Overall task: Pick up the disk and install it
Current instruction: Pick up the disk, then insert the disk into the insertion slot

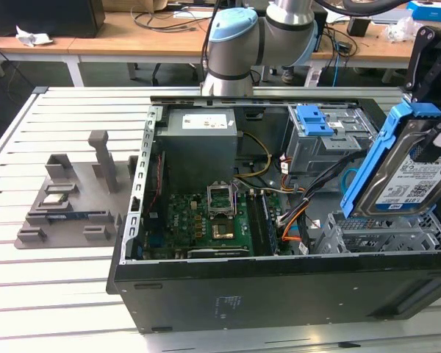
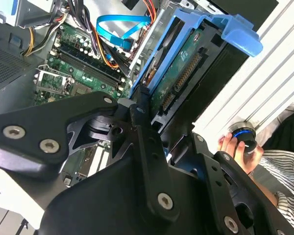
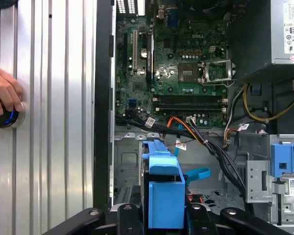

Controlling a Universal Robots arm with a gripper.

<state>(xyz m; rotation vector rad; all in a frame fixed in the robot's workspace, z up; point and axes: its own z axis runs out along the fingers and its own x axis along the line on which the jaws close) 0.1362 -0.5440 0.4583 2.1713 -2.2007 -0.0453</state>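
Observation:
In the exterior view the disk point(image 1: 411, 176), a silver drive with a white-and-blue label in a blue carrier rail, hangs tilted on edge above the grey drive cage point(image 1: 382, 235) at the right end of the open computer case. My gripper point(image 1: 435, 110) comes down from above and is shut on the disk's upper end. The second wrist view looks past the black fingers point(image 2: 137, 112) onto the disk's point(image 2: 186, 63) circuit-board side. In the first wrist view the blue carrier point(image 3: 164, 196) stands between the gripper's two black links, over the cage floor point(image 3: 130, 161).
The black case point(image 1: 279, 294) lies open on a slatted table, with motherboard point(image 1: 213, 217), power supply point(image 1: 198, 140), cables and a second cage with a fixed blue bracket point(image 1: 314, 119). A grey fixture point(image 1: 66, 198) sits on the exterior view's left. A hand point(image 3: 2, 93) rests on a knob beside the case.

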